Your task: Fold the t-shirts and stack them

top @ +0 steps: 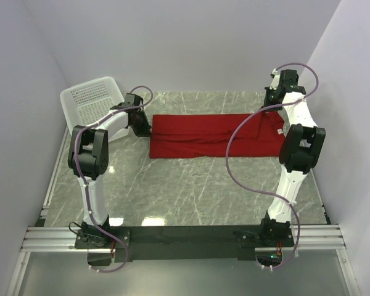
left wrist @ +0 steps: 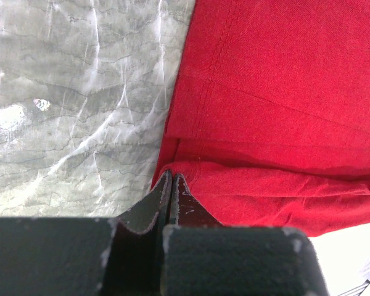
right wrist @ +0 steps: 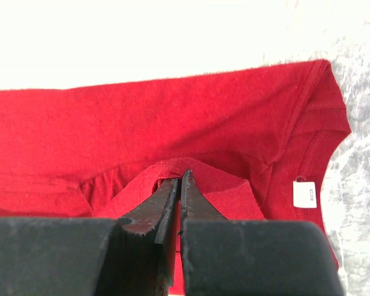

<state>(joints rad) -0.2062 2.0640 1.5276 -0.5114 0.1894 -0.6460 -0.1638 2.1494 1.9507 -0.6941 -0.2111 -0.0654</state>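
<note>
Though plain only from wrists (overhead unclear), left tool [left wrist: 172,177] and right tool [right wrist: 180,177] clenched on t-shirt [top: 197,135].

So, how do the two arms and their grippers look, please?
The left arm and the right arm have white links and bulky black joint housings. A loose mauve cable runs along each. The left gripper and the right gripper have black, tapering fingers with scuffed pale edges.

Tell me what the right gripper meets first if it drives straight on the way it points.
More red t-shirt: the right gripper is shut on a raised fold of it, with cloth straight ahead; depth there is unclear.
</note>
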